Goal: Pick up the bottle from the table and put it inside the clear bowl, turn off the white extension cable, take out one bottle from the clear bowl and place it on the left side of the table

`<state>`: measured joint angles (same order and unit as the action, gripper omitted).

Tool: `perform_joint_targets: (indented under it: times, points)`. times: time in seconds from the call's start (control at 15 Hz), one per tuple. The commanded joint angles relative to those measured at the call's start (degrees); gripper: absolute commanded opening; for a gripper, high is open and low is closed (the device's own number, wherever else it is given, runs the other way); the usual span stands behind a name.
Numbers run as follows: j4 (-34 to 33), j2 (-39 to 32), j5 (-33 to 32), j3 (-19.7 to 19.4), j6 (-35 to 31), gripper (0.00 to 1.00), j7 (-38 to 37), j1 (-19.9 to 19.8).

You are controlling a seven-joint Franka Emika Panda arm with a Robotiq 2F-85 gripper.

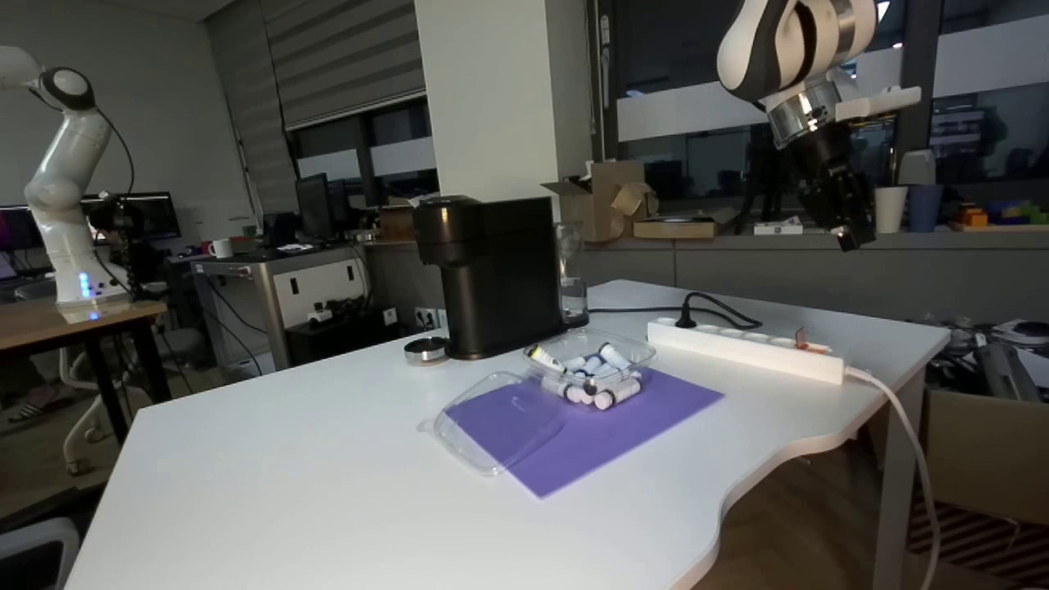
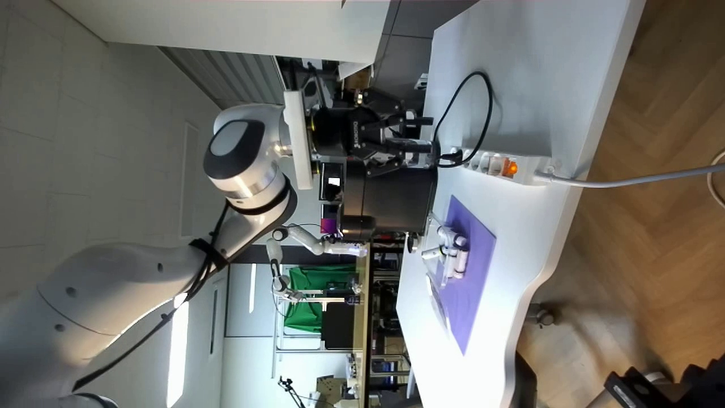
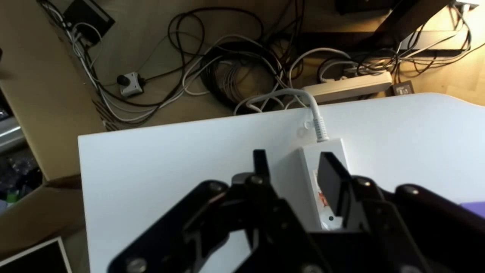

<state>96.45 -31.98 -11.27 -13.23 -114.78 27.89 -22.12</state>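
Wrist view: we look down past the pincer (image 3: 294, 157), and its two fingers (image 3: 260, 163) stand apart, partway wide, with the white table (image 3: 159, 170) showing in the gap. At about four o'clock from that gap we see the white extension cable (image 3: 314, 155), partly hidden behind a finger. Its thick cord (image 3: 321, 131) comes out at about one o'clock. We find the small bottles (image 1: 613, 356) in an exterior view, heaped in the clear bowl (image 1: 643, 360) on a purple sheet (image 1: 623, 434). From the bowl, the clear lid (image 1: 496, 426) lies at eight o'clock, the big black machine (image 1: 504, 270) stands at ten o'clock, and the white extension cable is at three o'clock, with a black plug (image 1: 685, 318) in the end away from its cord. We see the pincer up in the air at two o'clock.
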Motion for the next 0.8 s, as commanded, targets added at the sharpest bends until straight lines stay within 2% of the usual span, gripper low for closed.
perform_joint_targets:
  times: [0.0,0.07,0.2,0.27,0.47,0.53,0.73]
  points:
    - [-9.6,-5.9,-0.5,1.1,10.7,0.11,2.0,-0.9]
    - [-4.1,-3.1,-0.5,1.0,5.1,0.3,1.0,-1.3]
    - [-6.9,-5.0,-0.5,1.5,8.3,0.15,1.3,-1.3]
    - [-7.5,-5.4,-0.5,1.6,8.8,0.11,1.3,-1.2]
    - [-7.9,-5.5,-0.5,1.6,9.2,0.11,1.4,-1.2]
    - [-6.3,-5.3,-0.3,1.8,6.5,0.03,1.8,-1.6]
    - [-0.8,-4.7,0.5,2.0,-3.7,0.0,1.2,-2.7]
